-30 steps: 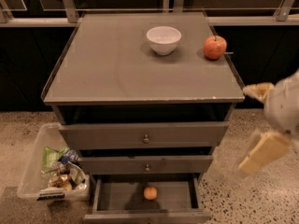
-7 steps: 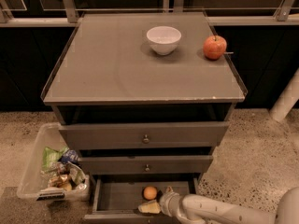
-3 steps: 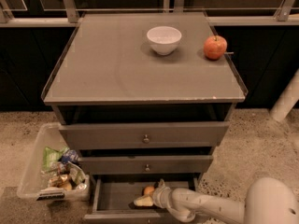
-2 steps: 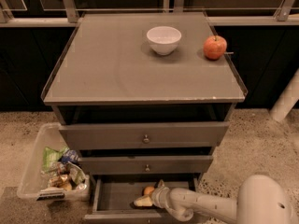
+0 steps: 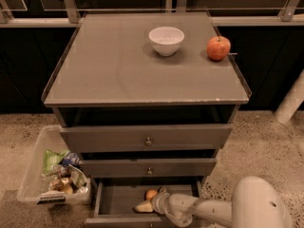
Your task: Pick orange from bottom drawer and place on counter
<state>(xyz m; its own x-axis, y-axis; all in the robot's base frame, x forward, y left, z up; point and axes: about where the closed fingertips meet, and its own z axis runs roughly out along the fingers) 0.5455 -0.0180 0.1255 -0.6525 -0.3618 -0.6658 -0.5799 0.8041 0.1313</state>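
Down at the bottom centre of the frame, the gripper point(image 5: 145, 205) is inside the open bottom drawer point(image 5: 118, 201), reaching in from the right at the end of a pale arm point(image 5: 204, 208). Its light-coloured tip lies low over the drawer floor, just below and left of the orange point(image 5: 151, 194). The orange sits toward the back of the drawer, right against the gripper. It cannot be told whether the open gripper is spread around the fruit or merely beside it. The wrist covers the orange's right side, and the drawer's shadow blurs where the two meet.

The front of the bottom drawer is cut off by the lower edge of the frame. A rounded white part of the robot point(image 5: 259, 203) fills the lower right corner and hides the floor behind it.

Above, the two knobbed drawers point(image 5: 147, 137) are shut. The counter point(image 5: 118, 65) spans the upper middle, carrying a white bowl point(image 5: 166, 40) and, to its right, a red-orange apple point(image 5: 218, 47). The two stand apart.

At lower left, a clear bin point(image 5: 35, 165) holds packets whose labels cannot be read.
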